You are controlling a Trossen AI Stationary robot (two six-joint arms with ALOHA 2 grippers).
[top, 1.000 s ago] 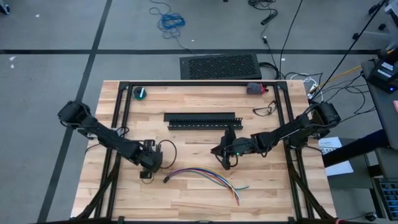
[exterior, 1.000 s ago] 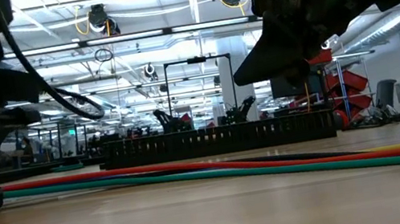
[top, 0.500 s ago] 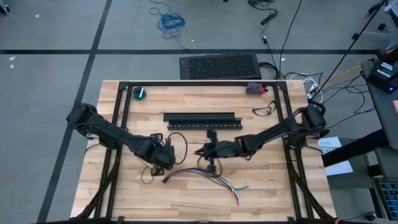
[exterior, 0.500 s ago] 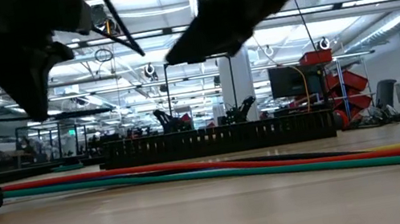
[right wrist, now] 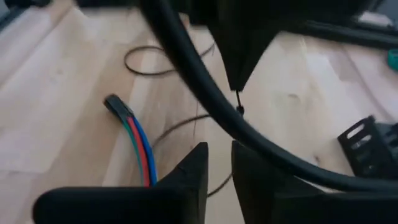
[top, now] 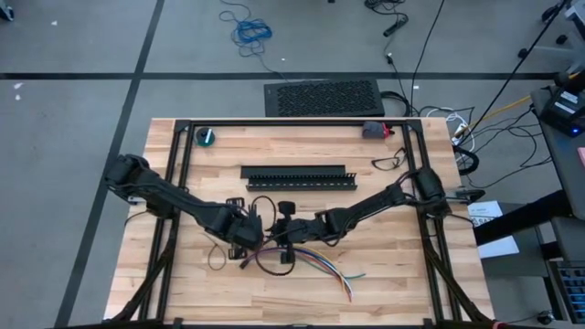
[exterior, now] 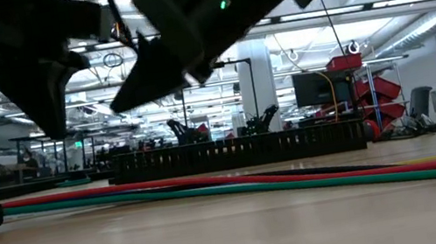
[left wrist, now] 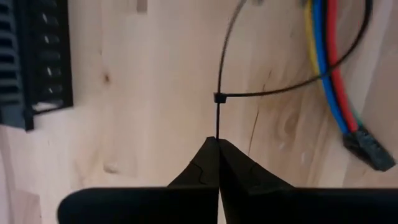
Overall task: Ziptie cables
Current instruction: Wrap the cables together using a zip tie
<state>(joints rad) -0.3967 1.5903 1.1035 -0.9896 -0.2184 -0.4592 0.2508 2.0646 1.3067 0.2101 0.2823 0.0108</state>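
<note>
The cables lie flat on the wood, a bundle of coloured wires whose black connector end points toward the table's left. My left gripper hovers above that end and is shut on a thin dark ziptie, whose loop crosses the wires. My right gripper is open. It sits just right of the left one, fingers facing the ziptie without touching it. Another ziptie loop lies on the wood. My left gripper pinches the ziptie's straight tail between its shut fingertips, just behind the small head. The strip runs along the fingers. The loop reaches out beyond them over the cables' connector end. Whether it goes around the wires, I cannot tell.
The black slotted duct lies across the table's far half. A loose ziptie rests near the left arm, and more dark loops lie at the far right. A small green-topped object and a dark block sit by the far edge.
My left gripper has risen off the table and moved toward the table's right with the ziptie, staying shut. My right gripper has travelled well toward the table's left and a little nearer, closing on the left gripper. The cables have stayed put.
</note>
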